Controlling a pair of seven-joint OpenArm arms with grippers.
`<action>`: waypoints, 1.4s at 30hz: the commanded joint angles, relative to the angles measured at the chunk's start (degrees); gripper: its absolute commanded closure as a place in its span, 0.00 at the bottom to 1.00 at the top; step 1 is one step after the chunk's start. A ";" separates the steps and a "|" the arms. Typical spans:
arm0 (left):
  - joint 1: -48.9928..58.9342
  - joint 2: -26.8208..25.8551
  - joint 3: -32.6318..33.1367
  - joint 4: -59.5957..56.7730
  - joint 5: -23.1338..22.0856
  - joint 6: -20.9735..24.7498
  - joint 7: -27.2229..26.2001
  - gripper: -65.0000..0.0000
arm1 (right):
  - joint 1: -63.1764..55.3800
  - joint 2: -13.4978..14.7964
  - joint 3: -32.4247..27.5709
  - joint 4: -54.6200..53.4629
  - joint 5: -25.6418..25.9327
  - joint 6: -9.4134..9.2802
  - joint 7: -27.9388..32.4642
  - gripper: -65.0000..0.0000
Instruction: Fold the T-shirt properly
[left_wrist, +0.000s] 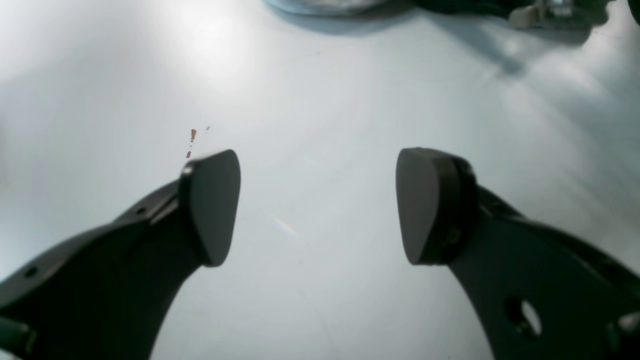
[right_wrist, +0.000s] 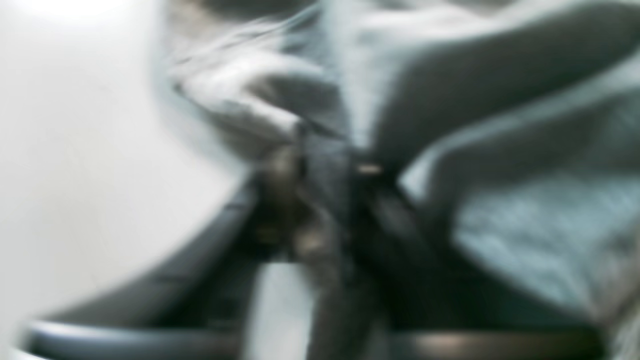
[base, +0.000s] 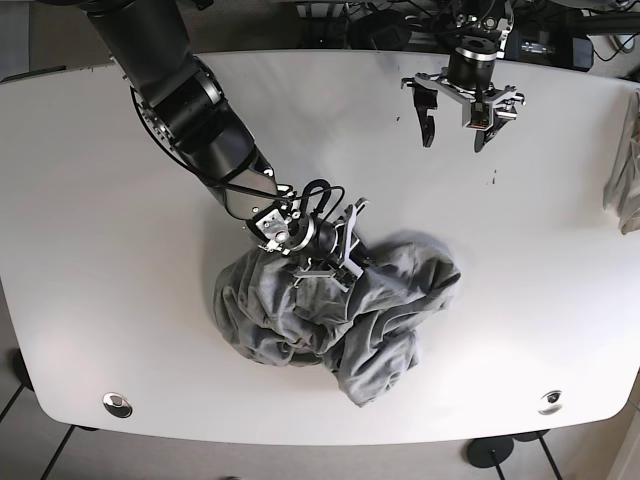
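Grey T-shirt (base: 340, 315) sits crumpled at centre; my right claw (base: 335, 258) pinches it, blurred in wrist view, left claw (base: 455, 125) wide over bare surface (left_wrist: 320, 100).

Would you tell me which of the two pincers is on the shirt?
The right pincer, buried in the crumpled grey shirt; the left pincer hangs open over bare table.

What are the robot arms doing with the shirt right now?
Left pincer open, over bare table. Right pincer buried in crumpled T-shirt; grip unclear. Nothing folded yet. Path clear.
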 joint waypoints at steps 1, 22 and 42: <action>0.23 -0.28 -0.07 1.05 -0.31 -0.04 -1.46 0.29 | -1.97 0.75 -0.13 0.82 -1.74 0.53 -3.86 0.94; -0.03 -0.37 0.01 0.87 -0.31 -0.04 -1.46 0.29 | -53.48 21.15 33.54 60.51 -0.51 0.62 -9.31 0.85; 0.06 -0.11 -4.91 2.28 -0.40 -0.13 -1.64 0.29 | -27.37 10.25 9.18 46.53 6.26 0.18 -20.83 0.25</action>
